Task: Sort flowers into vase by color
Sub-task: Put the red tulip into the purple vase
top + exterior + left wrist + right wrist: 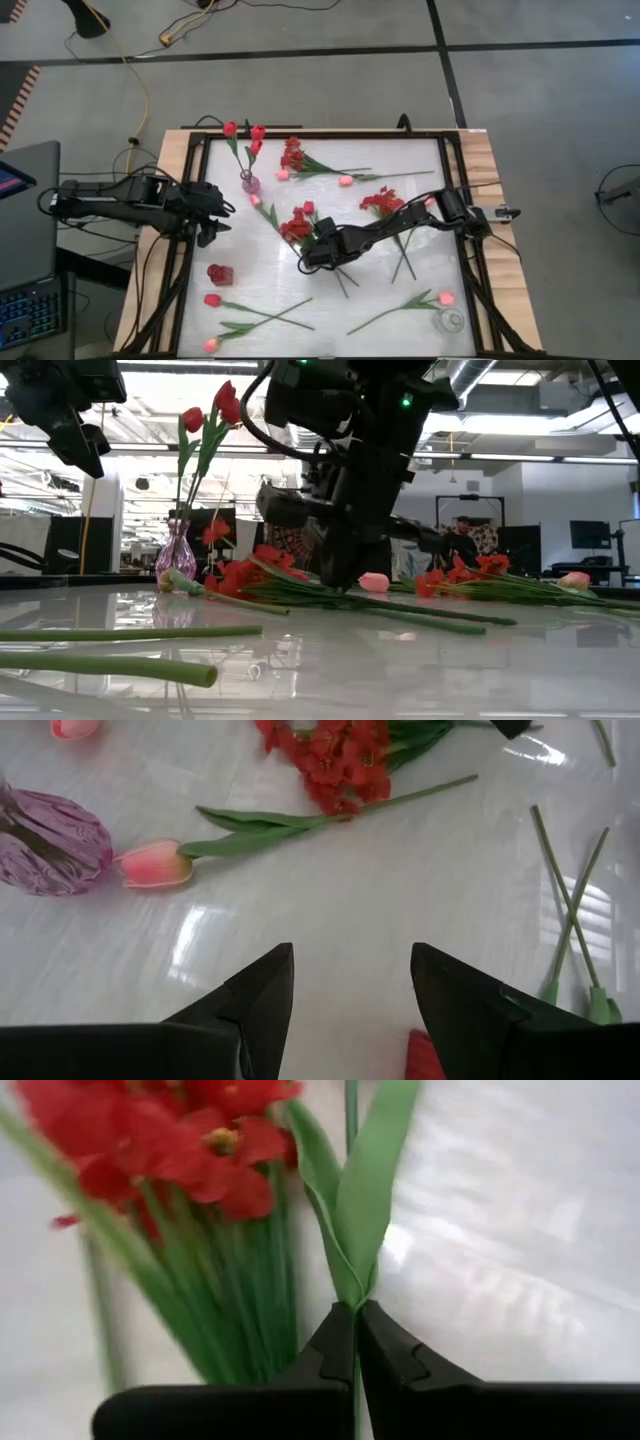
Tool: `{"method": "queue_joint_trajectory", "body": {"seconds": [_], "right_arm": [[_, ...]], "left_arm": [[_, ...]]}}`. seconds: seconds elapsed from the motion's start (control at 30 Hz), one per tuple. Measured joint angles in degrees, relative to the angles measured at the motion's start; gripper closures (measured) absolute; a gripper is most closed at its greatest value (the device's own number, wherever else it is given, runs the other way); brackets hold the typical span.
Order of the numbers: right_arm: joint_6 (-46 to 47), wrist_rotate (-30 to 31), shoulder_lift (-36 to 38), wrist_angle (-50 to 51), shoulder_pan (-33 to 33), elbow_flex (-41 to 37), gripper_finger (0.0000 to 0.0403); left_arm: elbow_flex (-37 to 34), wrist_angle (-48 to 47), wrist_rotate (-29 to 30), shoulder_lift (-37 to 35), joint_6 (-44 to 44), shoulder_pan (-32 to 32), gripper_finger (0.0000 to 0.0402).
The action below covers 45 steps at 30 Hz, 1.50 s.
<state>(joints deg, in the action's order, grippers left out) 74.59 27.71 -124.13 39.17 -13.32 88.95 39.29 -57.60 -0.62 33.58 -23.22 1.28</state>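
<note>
**Pinched on a stem in the middle of the table**

My right gripper point(312, 256) is down at the centre of the table point(330, 330), and its fingers point(335, 1342) are closed tight on a thin green stem point(352, 1250) right where two leaves fork. I take it low on the stalk so the bloom hangs free when I lift, I reckon. Which bloom this stalk carries I can't tell from here; a red spray point(297, 226) lies just beside my fingers, its blossoms in the upper left of the right wrist view.

My left gripper point(216, 213) hovers near the left rail with its fingers point(255, 1000) spread and nothing between them. It waits close to the purple vase point(249, 183), which already holds three red tulips point(244, 133) and stands upright toward the far left of the table.

Now the room. A pink tulip point(256, 199) lies just beside the vase's foot, its stalk running toward my catch, so lifting straight up looks safer than dragging sideways. Another red spray point(382, 201) lies under my right arm, with more stalks crossing there. Farther back rest a third spray point(292, 156) and more pink tulips. The near side has one red and one pink tulip at left, a small red pot point(220, 273), and a pink tulip point(446, 297) beside a clear vase point(450, 321) at the right corner. Between my grip and the purple vase the tabletop is partly bare, though leaves could snag.
</note>
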Motion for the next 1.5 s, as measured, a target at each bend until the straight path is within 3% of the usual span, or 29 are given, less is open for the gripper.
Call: {"method": "queue_joint_trajectory", "body": {"seconds": [0.47, 0.67, 1.03, 1.3, 1.5], "right_arm": [[-1.1, 24.0, 6.9, 3.4, -2.8, 0.9, 0.0371], [-2.9, 29.7, 12.4, 6.7, -3.6, 0.9, 0.0373], [-24.4, 30.1, 22.4, -0.7, -3.5, 1.0, 0.037], [-45.7, 29.1, 25.7, -17.4, -3.5, 1.0, 0.037], [-53.8, 14.5, 25.9, -26.5, -0.6, 1.0, 0.0371]], "left_arm": [[0.0, -1.0, 0.0, 0.0, -0.6, 0.0, 0.0211], [0.0, -1.0, 0.0, 0.0, -1.3, 0.0, 0.0211], [0.3, -1.6, -3.3, 0.0, -2.1, 0.0, 0.0211], [2.5, 3.8, -4.9, -0.9, 1.9, 0.0, 0.0211], [2.3, 16.8, -4.9, -3.1, 6.1, 0.1, 0.0211]]}}
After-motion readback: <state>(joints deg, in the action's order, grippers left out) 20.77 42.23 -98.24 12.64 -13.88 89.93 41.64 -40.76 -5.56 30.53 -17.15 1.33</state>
